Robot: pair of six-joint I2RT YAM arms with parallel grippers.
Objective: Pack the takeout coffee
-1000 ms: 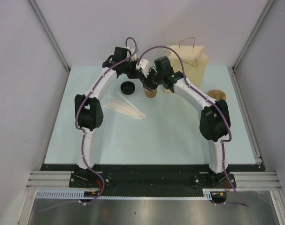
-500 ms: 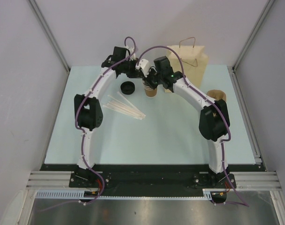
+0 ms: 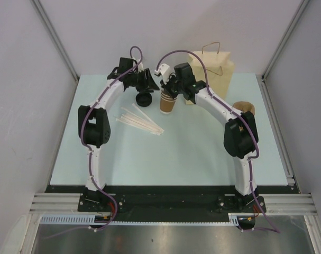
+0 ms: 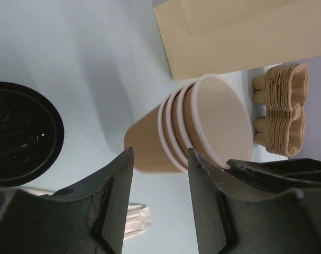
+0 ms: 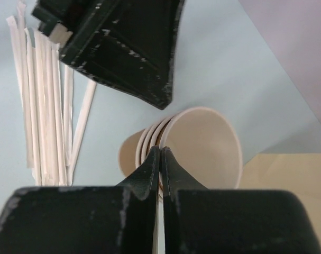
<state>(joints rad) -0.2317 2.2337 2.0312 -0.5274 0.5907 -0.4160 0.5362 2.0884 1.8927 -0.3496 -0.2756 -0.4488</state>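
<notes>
A stack of lidless brown paper cups stands on the table and also shows in the left wrist view and the right wrist view. My right gripper is shut on the rim of the top cup, its tips pinching the cup wall. My left gripper is open and empty, just left of the stack. A loose black lid lies left of the cups. The lidded takeout coffee is not in view.
A kraft paper bag with handles stands behind the cups at the back. A stack of pulp cup carriers sits at the right. Wrapped straws lie fanned out left of centre. Grey walls close in both sides.
My left gripper has opened beside the cup stack. My right gripper stays on the cup rim, and more of the stack now shows.
</notes>
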